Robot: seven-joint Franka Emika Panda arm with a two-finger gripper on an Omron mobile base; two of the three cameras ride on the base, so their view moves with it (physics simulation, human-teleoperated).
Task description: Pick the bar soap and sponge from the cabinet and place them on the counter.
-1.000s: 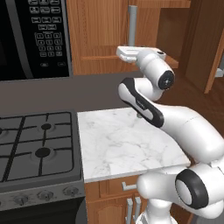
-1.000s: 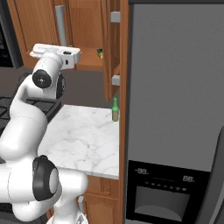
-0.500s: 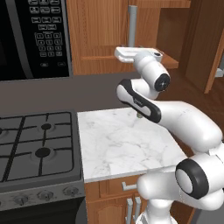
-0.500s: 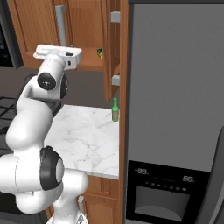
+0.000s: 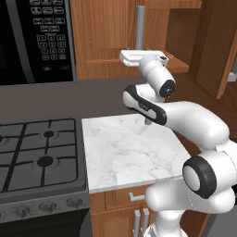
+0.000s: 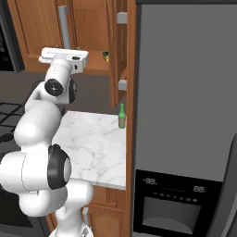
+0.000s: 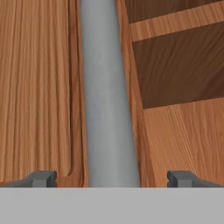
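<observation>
The brown wooden cabinet (image 5: 106, 37) hangs over the counter (image 5: 129, 152), a white grey-veined marble slab. Its left door is closed and carries a long grey bar handle (image 5: 139, 23); its right door (image 5: 217, 46) stands swung out. My gripper (image 5: 139, 55) is raised right in front of that handle. In the hand view the handle (image 7: 109, 109) runs up between my open fingertips (image 7: 43, 178), with the gripper (image 7: 112, 178) empty. A small yellow and dark item, seemingly the sponge (image 6: 105, 56), lies on the shelf (image 6: 95, 69). The bar soap is hidden.
A green bottle (image 6: 121, 115) stands at the counter's back right corner, beside the tall grey fridge (image 6: 185, 115). A black gas stove (image 5: 37, 152) adjoins the counter on the left, with a black microwave (image 5: 37, 37) above it.
The hand has stayed almost in place at the handle, edging slightly forward, while the arm's lower links have swung. The jaws remain open.
</observation>
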